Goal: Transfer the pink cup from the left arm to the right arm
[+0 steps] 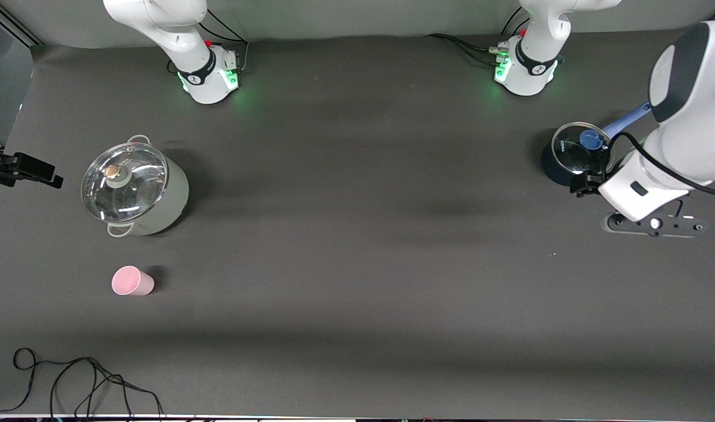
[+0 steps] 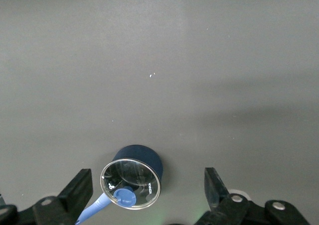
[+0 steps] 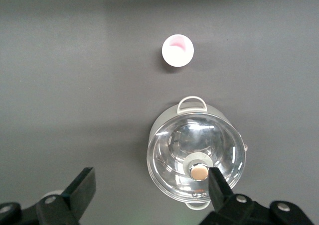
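Note:
The pink cup [image 1: 132,281] stands upright on the dark table at the right arm's end, nearer to the front camera than the pale green pot [image 1: 136,186]. No gripper touches it. It also shows in the right wrist view [image 3: 178,51]. My right gripper [image 3: 151,171] is open and empty, up in the air over the pot's glass lid [image 3: 197,158]. My left gripper [image 2: 146,172] is open and empty, up over the dark blue saucepan [image 2: 134,177] at the left arm's end. Its white hand [image 1: 642,190] shows in the front view. The cup is out of the left wrist view.
The blue saucepan [image 1: 575,155] has a glass lid and a light blue handle. A black cable [image 1: 70,381] lies at the table's front edge at the right arm's end. A black part [image 1: 23,168] juts in beside the green pot; I cannot tell what it is.

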{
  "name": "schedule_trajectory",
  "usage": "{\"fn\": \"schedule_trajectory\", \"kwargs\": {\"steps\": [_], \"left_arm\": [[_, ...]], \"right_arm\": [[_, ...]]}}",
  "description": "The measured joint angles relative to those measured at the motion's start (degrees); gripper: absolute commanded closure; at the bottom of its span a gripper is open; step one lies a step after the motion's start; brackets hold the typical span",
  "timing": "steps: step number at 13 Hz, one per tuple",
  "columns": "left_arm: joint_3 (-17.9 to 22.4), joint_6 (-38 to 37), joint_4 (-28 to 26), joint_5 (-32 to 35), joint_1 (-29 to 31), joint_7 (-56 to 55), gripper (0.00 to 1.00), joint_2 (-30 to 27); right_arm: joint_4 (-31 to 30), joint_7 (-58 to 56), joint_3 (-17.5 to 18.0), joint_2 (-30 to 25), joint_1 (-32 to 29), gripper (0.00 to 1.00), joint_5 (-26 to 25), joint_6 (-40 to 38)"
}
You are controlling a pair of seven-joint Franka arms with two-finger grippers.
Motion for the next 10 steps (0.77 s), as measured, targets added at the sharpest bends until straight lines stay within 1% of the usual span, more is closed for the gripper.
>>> {"fn": "schedule_trajectory", "kwargs": {"steps": [2, 5, 8, 9, 10], "left_arm": [[0.1, 3.1, -4.8, 0.0, 0.0, 0.0, 0.00, -3.0], [0.2, 6.6, -9.9, 0.0, 0.0, 0.2, 0.00, -6.2], [0.6, 8.8, -12.2, -0.1, 0.2, 1.4, 0.00, -7.5], [0.7, 9.3, -12.3, -0.7, 0.3, 2.4, 0.00, -7.5], [1.0, 10.2, -12.3, -3.1, 0.3, 2.8, 0.00, -7.5]], "right_arm": [[0.0, 1.5, -0.4, -1.0, 0.4, 0.00, 0.0, 0.0], [0.0, 1.7, -0.3, -2.5, 0.6, 0.00, 0.1, 0.3], [-0.1, 1.9, 0.8, -3.0, 0.7, 0.00, 0.2, 1.3], [-0.2, 2.0, 1.1, -2.9, 0.7, 0.00, 0.2, 1.4], [-0.3, 2.0, 1.2, -2.9, 0.8, 0.00, 0.2, 1.6]]}}
